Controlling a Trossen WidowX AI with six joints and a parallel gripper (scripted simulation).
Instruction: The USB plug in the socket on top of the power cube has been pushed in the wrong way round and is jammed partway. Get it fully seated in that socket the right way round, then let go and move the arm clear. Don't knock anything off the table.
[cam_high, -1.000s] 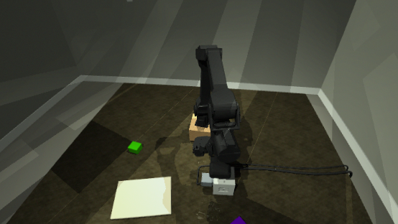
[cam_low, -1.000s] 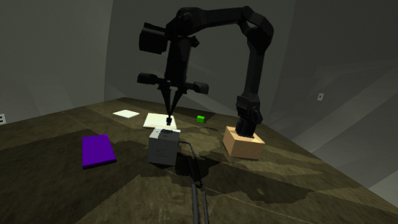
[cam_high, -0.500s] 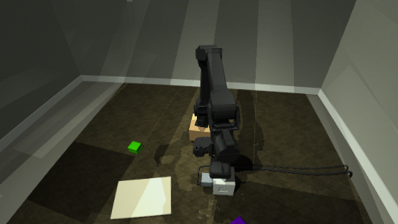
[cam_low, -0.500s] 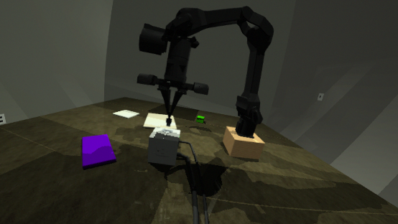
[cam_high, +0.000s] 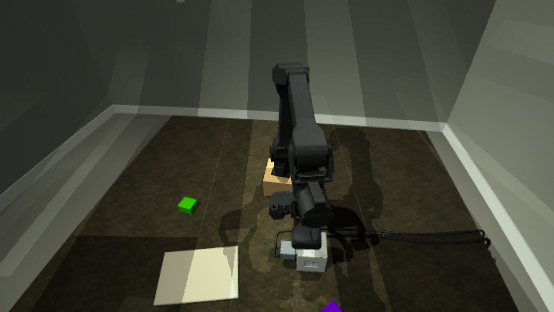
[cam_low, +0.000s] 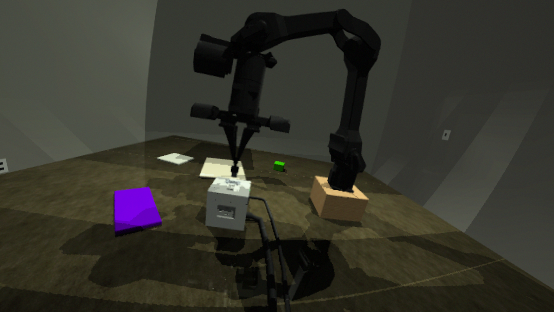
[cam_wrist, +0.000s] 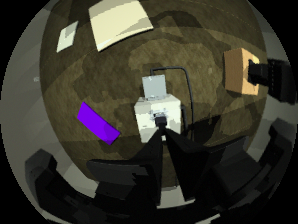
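The black two-fingered gripper (cam_low: 235, 166) (cam_wrist: 162, 132) points downward, its slim fingers drawn nearly together and clamped on the small black USB plug (cam_low: 234, 171) (cam_wrist: 160, 120). The plug is at the upper face of the pale grey, box-shaped power cube (cam_high: 311, 261) (cam_low: 227, 205). Whether its metal end is in the socket, and which way round it faces, cannot be told. In the top view the arm hides both gripper and plug.

Taking the cube as the dial's centre in the top view, with 12 at the picture's upper edge, a pale blue-grey rectangular block (cam_high: 287, 249) (cam_wrist: 154, 86) sits just beside it at 9 o'clock. Thin black cables (cam_high: 430, 238) (cam_low: 266, 240) stretch well away toward 3 o'clock. A flat purple slab (cam_high: 332, 307) (cam_low: 136, 210) (cam_wrist: 98, 123) shows between 5 and 6, partly cut off by the frame. At about 9 lies a flat, cream, four-sided panel (cam_high: 200, 275) (cam_low: 220, 168) (cam_wrist: 120, 22), and near 10, farther up, is a small bright green block (cam_high: 188, 205) (cam_low: 279, 166). The tan box-shaped block (cam_high: 274, 189) (cam_low: 340, 205) (cam_wrist: 234, 72) under the black jointed arm (cam_high: 305, 110) (cam_low: 310, 26) stands around 11.

In the exterior view, a small whitish flat sheet (cam_low: 175, 158) (cam_wrist: 67, 36) lies toward the cube's 10 o'clock, beyond the purple slab.
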